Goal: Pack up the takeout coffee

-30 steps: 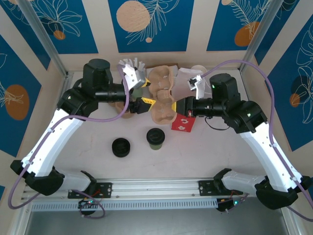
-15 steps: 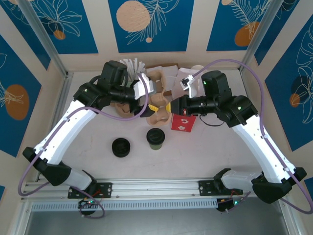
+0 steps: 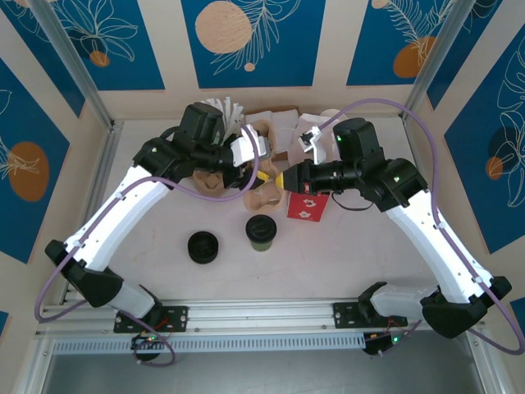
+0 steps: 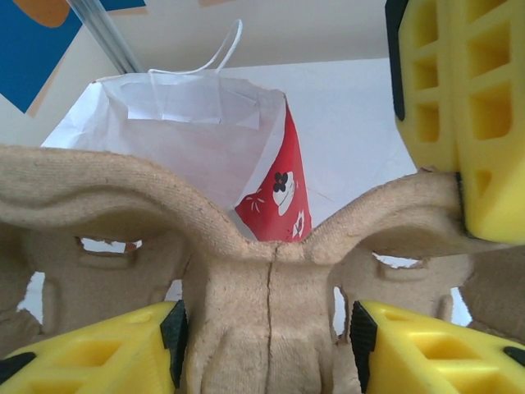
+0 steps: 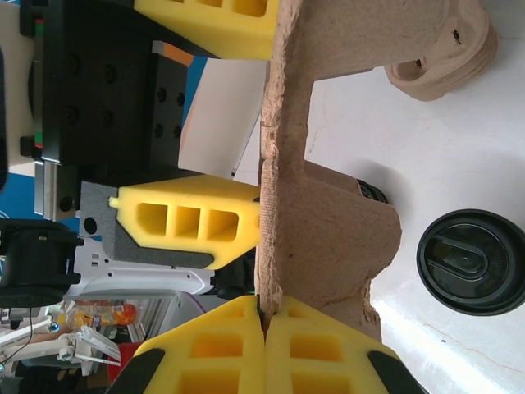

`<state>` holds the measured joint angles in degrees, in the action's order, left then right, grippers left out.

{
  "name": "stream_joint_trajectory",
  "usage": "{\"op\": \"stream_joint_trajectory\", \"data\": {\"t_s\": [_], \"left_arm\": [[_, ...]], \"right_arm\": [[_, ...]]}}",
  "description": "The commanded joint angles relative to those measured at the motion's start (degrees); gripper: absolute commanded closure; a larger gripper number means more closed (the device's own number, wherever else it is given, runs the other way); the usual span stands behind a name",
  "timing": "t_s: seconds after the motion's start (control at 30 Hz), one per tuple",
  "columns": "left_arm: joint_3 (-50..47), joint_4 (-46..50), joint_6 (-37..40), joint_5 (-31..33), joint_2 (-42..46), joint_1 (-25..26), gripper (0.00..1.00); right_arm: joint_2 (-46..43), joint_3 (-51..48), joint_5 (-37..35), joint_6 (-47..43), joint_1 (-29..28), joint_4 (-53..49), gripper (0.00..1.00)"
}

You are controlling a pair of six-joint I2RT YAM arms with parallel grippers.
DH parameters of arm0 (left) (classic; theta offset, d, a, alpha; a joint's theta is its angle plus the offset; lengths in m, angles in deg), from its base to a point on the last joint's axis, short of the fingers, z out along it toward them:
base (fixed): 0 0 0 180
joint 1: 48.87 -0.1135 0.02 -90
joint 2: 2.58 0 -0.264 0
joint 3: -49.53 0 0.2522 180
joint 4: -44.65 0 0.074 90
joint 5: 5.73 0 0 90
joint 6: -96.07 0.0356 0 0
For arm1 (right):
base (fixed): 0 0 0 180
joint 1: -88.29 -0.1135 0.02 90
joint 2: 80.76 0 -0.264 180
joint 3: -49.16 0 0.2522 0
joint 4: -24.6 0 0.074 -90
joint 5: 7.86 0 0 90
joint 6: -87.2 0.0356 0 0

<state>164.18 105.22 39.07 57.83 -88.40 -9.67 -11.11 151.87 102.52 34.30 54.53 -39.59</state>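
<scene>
- Takeout coffee (image 3: 261,231): upright on the tabletop (image 3: 344,254), black lid up, long axis vertical, apart from every other item.
- Left end effector (image 4: 264,328): closing around the central ridge of the pulp cup carrier (image 4: 246,279), one yellow finger on each side of it.
- Right end effector (image 5: 262,316): pinched onto a thin wall of the same carrier, fingers nearly together with only the pulp between them.
- Carrier held off the tabletop by the right end effector, just beside the open red-and-white bag (image 3: 308,207).
- Governing relation: coffee on the base side of the held carrier, lower than it, well short of the bag. In the top view, almost straight toward the bases from the left end effector and toward the bases and slightly left from the right one.
- Nearer arm: cannot tell with confidence; both about equally near, both occupied.
- Judgement: no pickup of the coffee possible until one end effector is clear of the carrier.
- Avoid confusion with the low black lid stack (image 3: 203,246), just left of the coffee.
</scene>
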Motion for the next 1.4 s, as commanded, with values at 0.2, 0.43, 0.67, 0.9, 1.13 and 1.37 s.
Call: {"op": "stream_joint_trajectory", "data": {"t_s": [0.2,0.43,0.67,0.9,1.13,1.37], "left_arm": [[1.9,-1.2,0.0,2.1,-0.7,0.9,0.56],[3.1,-3.1,-2.5,1.3,-1.6,1.0,0.61],[6.1,-3.0,-3.9,1.5,-3.6,0.9,0.61],[7.9,-4.2,-5.7,1.1,-5.0,0.9,0.60],[10.4,-4.7,-7.8,0.0,-6.5,1.0,0.60],[11.9,-5.5,-9.3,-1.2,-7.6,0.9,0.60]], "right_arm": [[-0.7,1.4,-0.9,-0.5,-0.2,-0.6,0.95],[-2.2,0.8,-3.2,-0.8,1.9,-2.2,0.74],[-6.5,-0.8,-9.2,-0.7,10.7,-6.1,0.58],[-5.6,-1.7,-18.1,-0.9,24.5,-9.3,0.57],[1.5,-1.9,-18.8,-3.3,29.7,-6.3,0.56],[6.8,-1.8,-21.1,-4.7,29.9,-4.5,0.53]]}}
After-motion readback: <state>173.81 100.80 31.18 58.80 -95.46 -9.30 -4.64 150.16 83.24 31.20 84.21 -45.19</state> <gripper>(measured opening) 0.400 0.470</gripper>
